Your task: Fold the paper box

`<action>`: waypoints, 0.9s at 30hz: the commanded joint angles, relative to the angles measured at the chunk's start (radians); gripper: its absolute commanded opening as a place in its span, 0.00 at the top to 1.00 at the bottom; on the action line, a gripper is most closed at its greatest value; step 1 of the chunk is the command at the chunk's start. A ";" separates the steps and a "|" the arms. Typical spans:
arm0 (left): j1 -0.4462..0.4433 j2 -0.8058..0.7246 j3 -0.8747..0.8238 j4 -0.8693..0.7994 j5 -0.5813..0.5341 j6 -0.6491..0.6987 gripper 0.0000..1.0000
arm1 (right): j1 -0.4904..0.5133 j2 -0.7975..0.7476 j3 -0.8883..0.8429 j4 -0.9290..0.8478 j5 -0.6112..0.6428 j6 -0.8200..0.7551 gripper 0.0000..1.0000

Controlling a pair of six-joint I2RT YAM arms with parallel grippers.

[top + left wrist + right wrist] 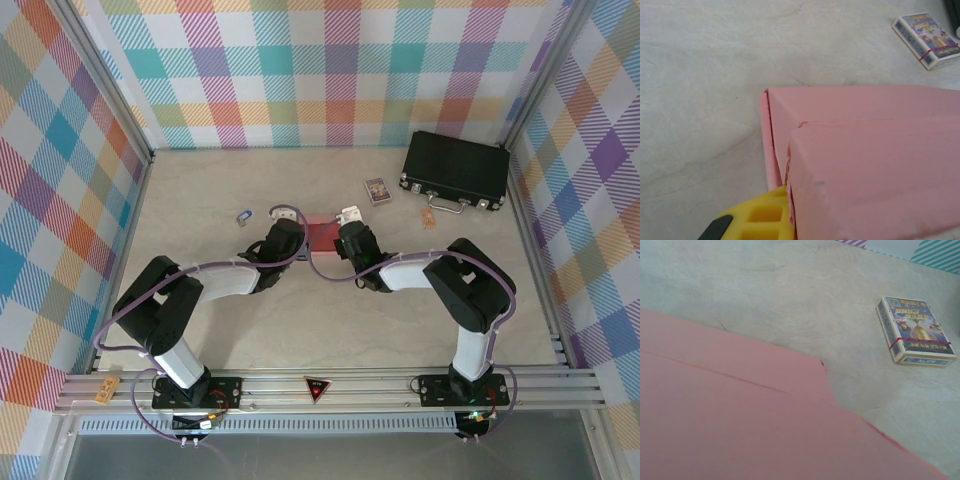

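Judging the paper box (pixel 322 234) light, thin and easily creased, I see it mid-table between the arms. The left gripper (pixel 289 215) pinches its end flap, nearly closed; the right gripper (pixel 349 214) I cannot tell. I'd hold beside creases.

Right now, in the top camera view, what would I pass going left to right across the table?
small blue object → left hand → paper box → right hand → pack of cards → black case
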 commanded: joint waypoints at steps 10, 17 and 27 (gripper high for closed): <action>-0.019 -0.046 -0.033 -0.022 -0.026 -0.028 0.88 | 0.023 -0.079 -0.046 -0.035 0.016 0.035 0.69; -0.019 -0.082 -0.054 -0.025 -0.034 -0.031 0.78 | 0.026 -0.129 -0.072 -0.062 0.008 0.031 0.61; -0.020 -0.137 -0.097 -0.035 0.005 -0.005 0.45 | 0.030 -0.209 -0.111 -0.157 -0.113 0.048 0.45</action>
